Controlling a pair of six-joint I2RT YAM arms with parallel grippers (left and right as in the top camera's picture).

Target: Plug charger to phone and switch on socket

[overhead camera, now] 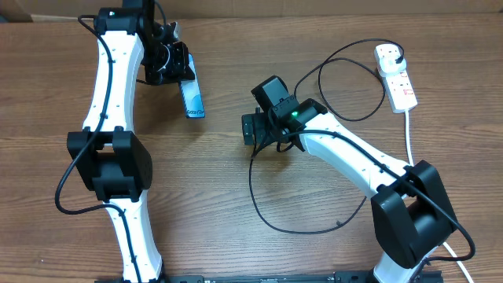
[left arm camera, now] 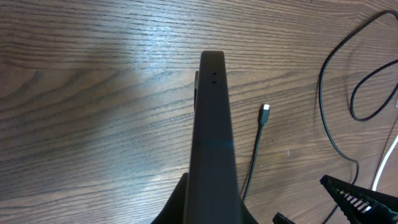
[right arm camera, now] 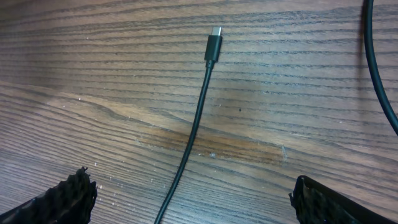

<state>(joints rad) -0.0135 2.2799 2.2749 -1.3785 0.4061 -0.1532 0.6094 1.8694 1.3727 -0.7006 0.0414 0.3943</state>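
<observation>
Left tool (overhead camera: 167, 64) clenched on the phone (overhead camera: 192, 100); right tool (overhead camera: 250, 130) released, empty, above the charger (right arm camera: 199, 112) connector (right arm camera: 214, 45) lying on the counter (overhead camera: 204, 236); plugging in and the socket (overhead camera: 399, 82) switch both remain

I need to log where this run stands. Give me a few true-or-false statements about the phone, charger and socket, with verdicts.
1. The left gripper is shut on the phone. True.
2. The right gripper grips the charger connector. False: its jaws are open and the charger connector lies untouched on the table.
3. The charger connector is plugged into the phone. False: it lies on the table, apart from the phone.
4. The white charger plug sits in the socket. True.
</observation>
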